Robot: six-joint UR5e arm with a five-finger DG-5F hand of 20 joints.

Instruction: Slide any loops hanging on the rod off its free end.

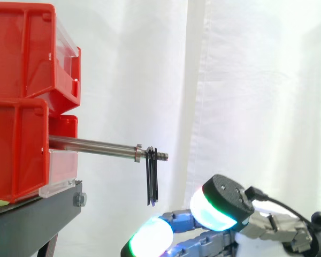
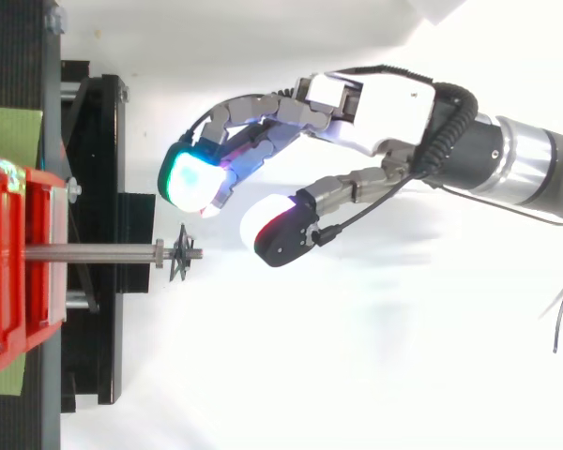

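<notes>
Top view — hand loosely spread, near black loops at rod tip

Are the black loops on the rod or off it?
On. The loops hang on the rod at its threaded free end; the hand is apart from them.

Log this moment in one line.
hand open, not touching loops | loops hang near free end of rod | rod juts from red bin | slide-off not done

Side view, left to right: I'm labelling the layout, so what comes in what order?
Red bins → steel rod → black loops hanging by the rod's threaded free end → hand, open, low at the right.
</notes>
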